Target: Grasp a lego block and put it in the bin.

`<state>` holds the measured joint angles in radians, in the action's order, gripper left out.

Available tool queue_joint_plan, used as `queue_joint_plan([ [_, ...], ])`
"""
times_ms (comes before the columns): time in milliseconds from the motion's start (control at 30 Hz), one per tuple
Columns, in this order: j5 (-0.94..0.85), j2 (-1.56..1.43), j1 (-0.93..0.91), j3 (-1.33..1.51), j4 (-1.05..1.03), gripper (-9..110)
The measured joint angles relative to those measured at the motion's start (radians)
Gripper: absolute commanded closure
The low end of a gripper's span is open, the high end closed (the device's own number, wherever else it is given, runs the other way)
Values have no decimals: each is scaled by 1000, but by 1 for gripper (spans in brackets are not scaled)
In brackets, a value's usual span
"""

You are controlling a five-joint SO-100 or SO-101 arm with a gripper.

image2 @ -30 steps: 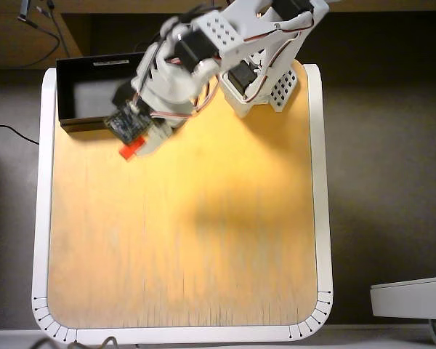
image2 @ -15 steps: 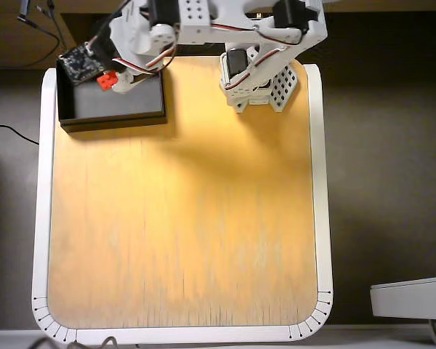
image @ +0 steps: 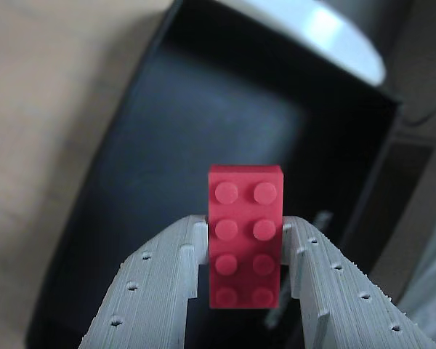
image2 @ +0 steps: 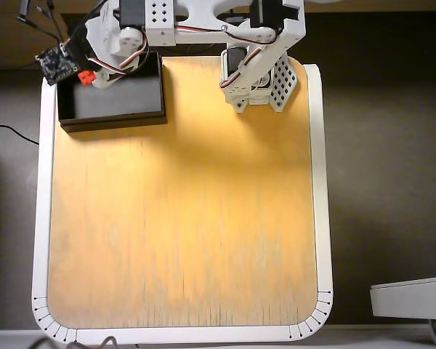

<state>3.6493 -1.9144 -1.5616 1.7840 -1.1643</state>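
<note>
In the wrist view my gripper [image: 245,251] is shut on the red lego block [image: 245,233], its studs facing the camera, one grey finger [image: 163,283] on each long side. Behind it lies the black bin [image: 152,145], its dark floor filling most of that view. In the overhead view the bin [image2: 123,98] sits at the table's top left corner. My gripper [image2: 91,73] hangs over the bin's left part with the block [image2: 86,75] showing as a small red spot.
The wooden tabletop with a white rim [image2: 316,182] spans the overhead view. The arm's base [image2: 258,80] stands at the top middle. A white device [image2: 410,298] lies off the table at the lower right. A cable [image2: 11,131] runs at the left.
</note>
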Motion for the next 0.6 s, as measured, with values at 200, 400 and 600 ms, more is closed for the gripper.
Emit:
queue_joint_plan([
  [200,-3,0,-9,101,120,101],
  [400,2,0,-9,206,212,101],
  [600,34,0,-9,245,218,101],
])
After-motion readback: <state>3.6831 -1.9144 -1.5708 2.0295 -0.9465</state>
